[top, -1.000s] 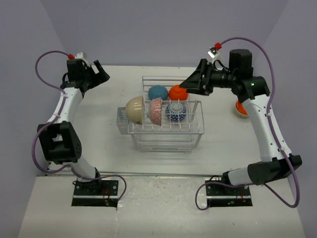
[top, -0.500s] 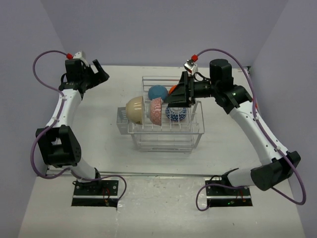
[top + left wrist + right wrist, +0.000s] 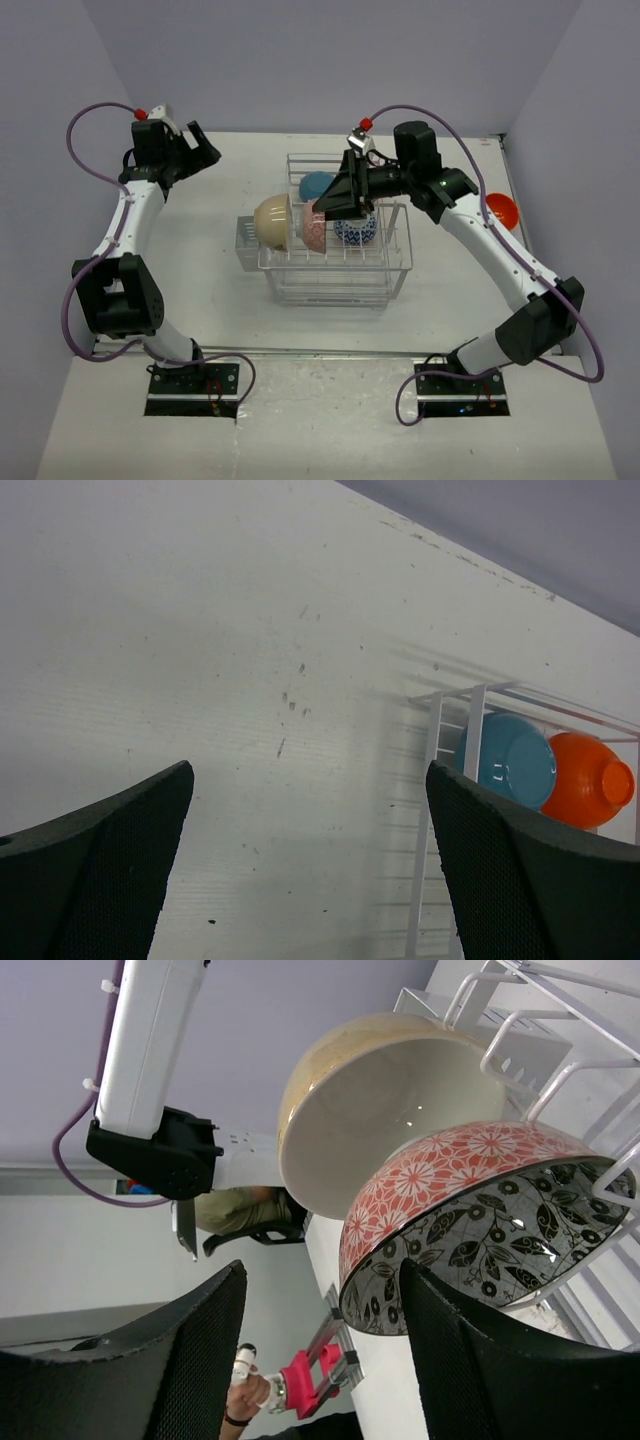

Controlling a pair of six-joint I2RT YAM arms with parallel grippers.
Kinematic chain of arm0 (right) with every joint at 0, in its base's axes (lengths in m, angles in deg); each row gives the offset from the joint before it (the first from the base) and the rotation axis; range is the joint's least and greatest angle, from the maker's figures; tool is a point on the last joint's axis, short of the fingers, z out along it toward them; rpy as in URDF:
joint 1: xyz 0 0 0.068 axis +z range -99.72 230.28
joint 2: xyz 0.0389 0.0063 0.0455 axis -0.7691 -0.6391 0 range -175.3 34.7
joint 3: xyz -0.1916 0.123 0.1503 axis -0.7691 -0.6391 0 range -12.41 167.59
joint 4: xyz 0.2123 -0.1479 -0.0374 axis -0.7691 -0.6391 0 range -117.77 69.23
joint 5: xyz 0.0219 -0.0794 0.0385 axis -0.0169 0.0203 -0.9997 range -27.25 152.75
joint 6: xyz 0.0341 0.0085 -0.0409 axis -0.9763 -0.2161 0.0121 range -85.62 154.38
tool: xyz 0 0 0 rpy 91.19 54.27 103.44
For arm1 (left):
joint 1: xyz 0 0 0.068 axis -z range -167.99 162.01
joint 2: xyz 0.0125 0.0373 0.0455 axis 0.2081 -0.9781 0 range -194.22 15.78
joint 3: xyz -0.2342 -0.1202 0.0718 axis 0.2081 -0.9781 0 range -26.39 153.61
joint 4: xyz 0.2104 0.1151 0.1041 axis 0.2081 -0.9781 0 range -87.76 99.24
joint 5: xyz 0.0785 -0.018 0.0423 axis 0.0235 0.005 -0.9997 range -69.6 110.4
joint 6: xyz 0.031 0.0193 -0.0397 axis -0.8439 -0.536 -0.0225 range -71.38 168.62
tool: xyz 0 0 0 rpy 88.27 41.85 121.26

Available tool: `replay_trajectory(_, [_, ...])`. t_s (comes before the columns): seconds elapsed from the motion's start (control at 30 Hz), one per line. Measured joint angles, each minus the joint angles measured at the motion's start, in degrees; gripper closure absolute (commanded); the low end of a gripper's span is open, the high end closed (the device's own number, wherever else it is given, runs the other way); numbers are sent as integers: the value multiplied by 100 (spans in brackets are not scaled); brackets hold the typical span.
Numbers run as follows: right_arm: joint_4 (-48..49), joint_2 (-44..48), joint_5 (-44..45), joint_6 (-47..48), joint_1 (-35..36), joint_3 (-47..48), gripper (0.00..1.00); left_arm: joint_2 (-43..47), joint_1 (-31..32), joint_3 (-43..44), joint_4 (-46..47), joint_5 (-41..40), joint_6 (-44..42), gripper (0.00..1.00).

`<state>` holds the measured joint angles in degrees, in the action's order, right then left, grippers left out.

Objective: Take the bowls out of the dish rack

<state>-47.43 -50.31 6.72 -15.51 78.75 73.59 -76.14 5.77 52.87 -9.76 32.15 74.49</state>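
The white wire dish rack [image 3: 385,272] stands mid-table. In it stand a cream bowl [image 3: 272,220], a pink patterned bowl [image 3: 314,228], a blue-and-white bowl [image 3: 354,231] and a blue bowl [image 3: 316,184]. The left wrist view shows the blue bowl [image 3: 510,762] beside an orange bowl [image 3: 590,780] in the rack. My right gripper [image 3: 335,206] hangs over the rack, open. In its wrist view the pink bowl [image 3: 440,1185] has its rim between the fingers [image 3: 185,1355], with the cream bowl [image 3: 390,1110] behind. My left gripper [image 3: 196,148] is open at the far left, over bare table.
Another orange bowl [image 3: 501,209] lies on the table at the right, near the edge. A small clear cutlery cup [image 3: 243,234] hangs on the rack's left side. In the right wrist view, a person's hand with a red device shows beyond the table.
My right arm has swung left from beside the rack's back right corner to over the pink bowl, uncovering the orange bowl on the table. The left arm has barely moved.
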Motion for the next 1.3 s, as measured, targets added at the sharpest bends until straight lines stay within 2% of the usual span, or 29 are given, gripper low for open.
replay_trajectory(0.43, [483, -83, 111, -306, 157, -273, 48, 0, 0, 46, -2, 4, 0, 2])
replay_trajectory(0.77, [627, -173, 219, -459, 201, -315, 59, 0, 0, 131, 0, 9, -2, 2])
replay_trajectory(0.97, [831, -173, 227, -649, 201, -518, 72, 0, 0, 164, -4, 9, -15, 2])
replay_trajectory(1.1, [990, -136, 227, -734, 216, -551, 85, 0, 0, 229, -2, 15, -20, 2])
replay_trajectory(1.17, [1016, -83, 192, -857, 223, -612, 99, 0, 0, 238, -2, 20, -42, 2])
replay_trajectory(1.3, [1034, 24, 149, -949, 232, -726, 100, 0, 0, 243, -2, 22, -94, 2])
